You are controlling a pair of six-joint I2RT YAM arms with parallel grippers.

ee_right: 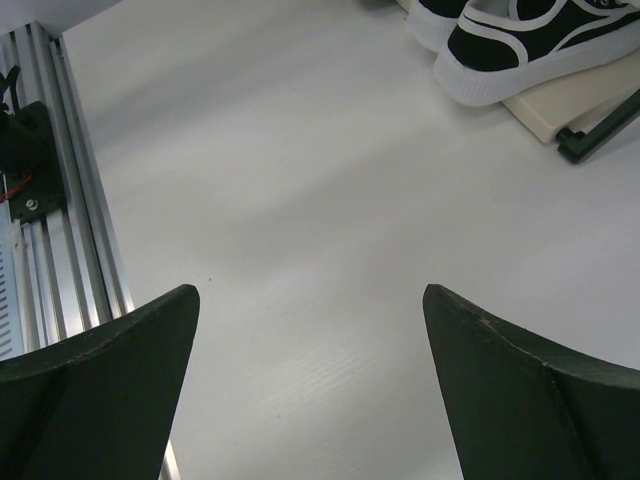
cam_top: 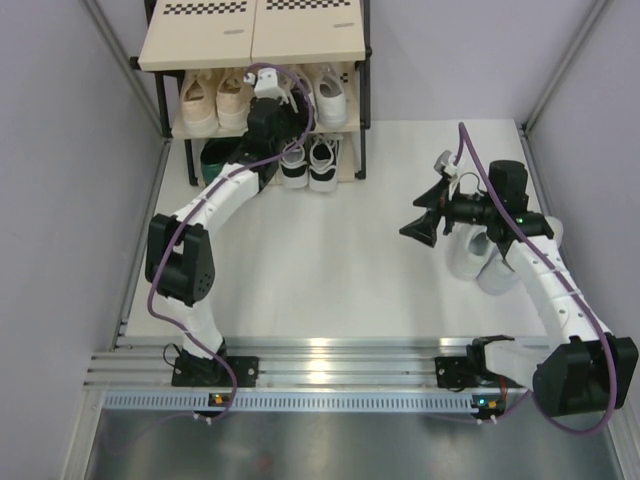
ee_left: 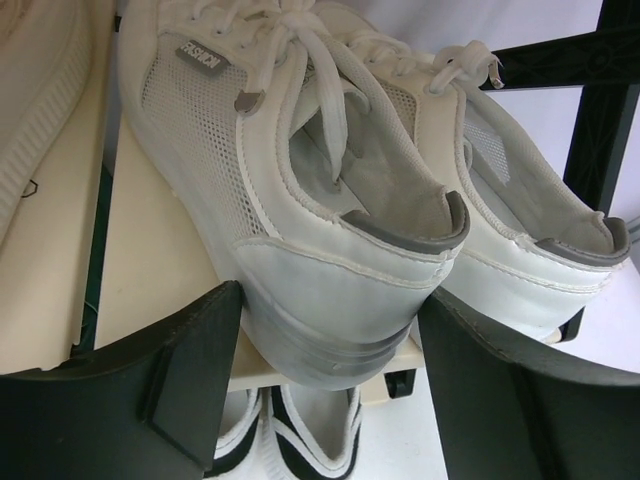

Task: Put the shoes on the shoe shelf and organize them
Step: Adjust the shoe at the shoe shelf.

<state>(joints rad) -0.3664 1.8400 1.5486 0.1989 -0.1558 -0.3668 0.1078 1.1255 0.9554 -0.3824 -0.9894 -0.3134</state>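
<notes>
The only legible text is "FASHION", in pale letters on a small grey tab (ee_left: 200, 57). The tab sits on the mesh side of the white sneaker (ee_left: 300, 230), ahead of the left gripper (ee_left: 332, 300) and up to its left.

Your left arm (cam_top: 215, 205) and right arm (cam_top: 548, 275) wear white link shells with black joint housings, and a purple cable (cam_top: 152, 300) runs along each. Your left end effector (ee_left: 330, 295) and right end effector (ee_right: 310, 295) carry broad matte-black wedge fingers (ee_right: 110, 390). Black bases (cam_top: 205, 368) anchor them on a silver rail (cam_top: 340, 352).
</notes>
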